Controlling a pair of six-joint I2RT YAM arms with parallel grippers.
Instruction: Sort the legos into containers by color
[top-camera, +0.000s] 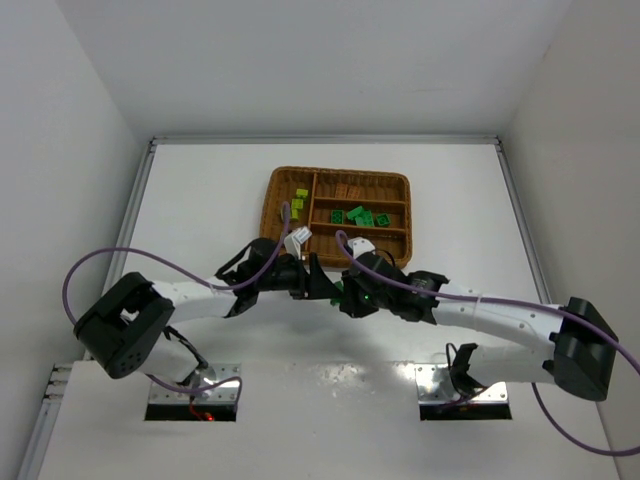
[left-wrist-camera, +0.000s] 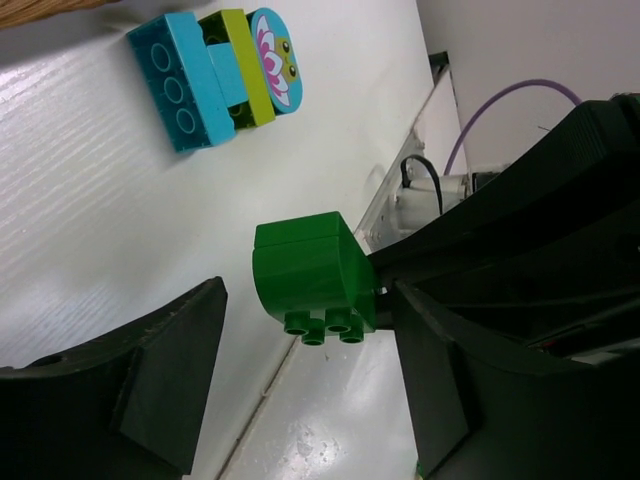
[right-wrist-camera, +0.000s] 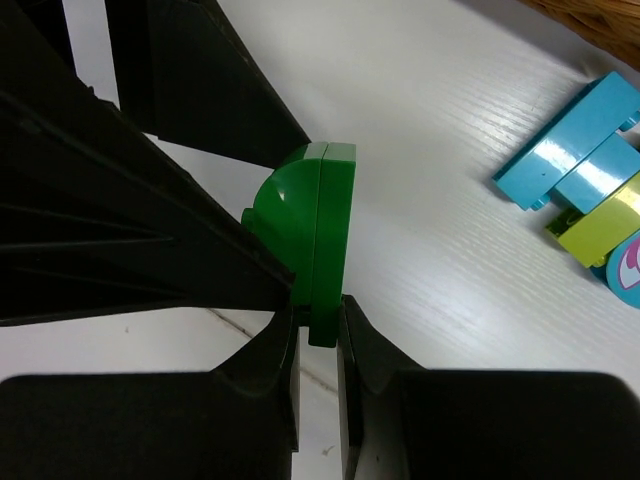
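A dark green lego (right-wrist-camera: 315, 235) with a rounded side is pinched at its lower edge by my right gripper (right-wrist-camera: 318, 335), which is shut on it above the white table. My left gripper (left-wrist-camera: 310, 390) is open, with one finger (left-wrist-camera: 150, 380) on each side of the same green lego (left-wrist-camera: 310, 280), not touching it. In the top view both grippers meet just in front of the wicker tray (top-camera: 340, 173), left (top-camera: 318, 280) and right (top-camera: 345, 295). A joined cluster of cyan and lime legos (left-wrist-camera: 215, 75) with a flower piece lies on the table nearby, and it also shows in the right wrist view (right-wrist-camera: 585, 180).
The tray holds lime legos (top-camera: 300, 195) in its narrow left section, green legos (top-camera: 358, 215) in a middle right section and orange-brown ones (top-camera: 350, 190) in the back section. Purple cables loop over both arms. White walls enclose the table.
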